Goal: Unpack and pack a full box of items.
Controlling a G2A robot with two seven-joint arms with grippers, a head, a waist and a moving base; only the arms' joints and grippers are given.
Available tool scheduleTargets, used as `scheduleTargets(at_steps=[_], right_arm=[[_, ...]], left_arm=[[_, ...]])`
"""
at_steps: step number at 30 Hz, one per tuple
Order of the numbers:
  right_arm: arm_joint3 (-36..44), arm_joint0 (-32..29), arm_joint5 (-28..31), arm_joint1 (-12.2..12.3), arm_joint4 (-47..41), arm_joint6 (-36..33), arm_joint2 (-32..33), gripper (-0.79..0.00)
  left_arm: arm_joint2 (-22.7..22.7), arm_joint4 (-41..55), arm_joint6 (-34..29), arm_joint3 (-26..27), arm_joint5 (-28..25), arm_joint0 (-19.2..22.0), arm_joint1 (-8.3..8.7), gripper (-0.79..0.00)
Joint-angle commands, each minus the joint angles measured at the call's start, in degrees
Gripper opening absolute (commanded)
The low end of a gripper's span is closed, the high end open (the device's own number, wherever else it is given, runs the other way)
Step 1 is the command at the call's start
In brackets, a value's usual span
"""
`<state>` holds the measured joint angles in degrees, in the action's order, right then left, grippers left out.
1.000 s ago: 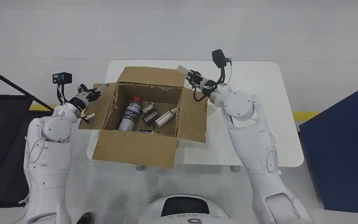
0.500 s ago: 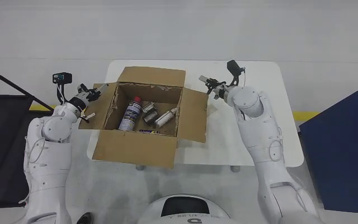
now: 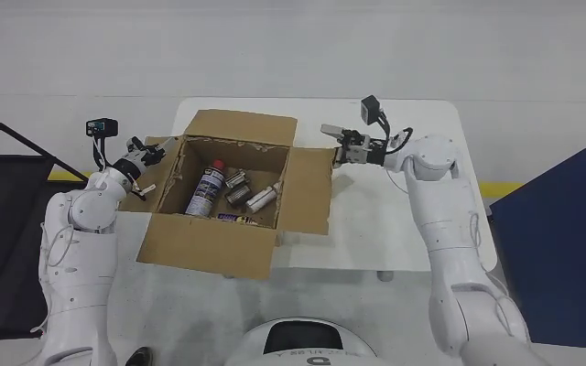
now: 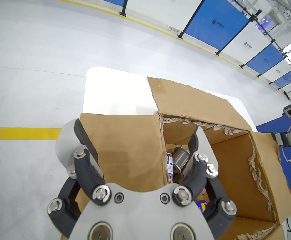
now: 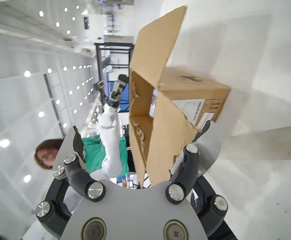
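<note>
Cardboard box stands open on the left part of the white table, with a spray can and small bottles lying inside. The left gripper straddles the left flap and the right gripper the right flap; both have fingers spread, neither clamped. The flap edges look ragged, so a pull might tear them or drag the box over the table's near edge. Around it are pale floor, a yellow line and blue panels.

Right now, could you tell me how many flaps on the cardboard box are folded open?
4: the far flap, the near flap, the left flap inside the open left claw, and the right flap inside the open right claw. None seems hidden.
</note>
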<state>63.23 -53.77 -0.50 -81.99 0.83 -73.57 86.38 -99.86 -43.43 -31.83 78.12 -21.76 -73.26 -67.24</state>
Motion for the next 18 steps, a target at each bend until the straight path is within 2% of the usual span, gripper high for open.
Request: scheduleTargets(at_steps=[1,7,14,18], right_arm=[[-0.61,0.37,0.55,0.11,-2.91,-0.56,0.39,0.0],[2.26,-0.31,-0.34,0.4,-7.59,-0.49,-0.44,0.0],[7.45,0.36,-2.68,-0.58,-9.89,2.17,-8.34,0.0],[8.4,2.22,-3.03,-1.34,-9.69,6.03,-13.27,0.0]], left_arm=[[0.0,0.0,0.0,0.0,0.0,0.0,0.0,0.0],[0.0,0.0,0.0,0.0,0.0,0.0,0.0,0.0],[0.0,0.0,0.0,0.0,0.0,0.0,0.0,0.0],[0.0,0.0,0.0,0.0,0.0,0.0,0.0,0.0]])
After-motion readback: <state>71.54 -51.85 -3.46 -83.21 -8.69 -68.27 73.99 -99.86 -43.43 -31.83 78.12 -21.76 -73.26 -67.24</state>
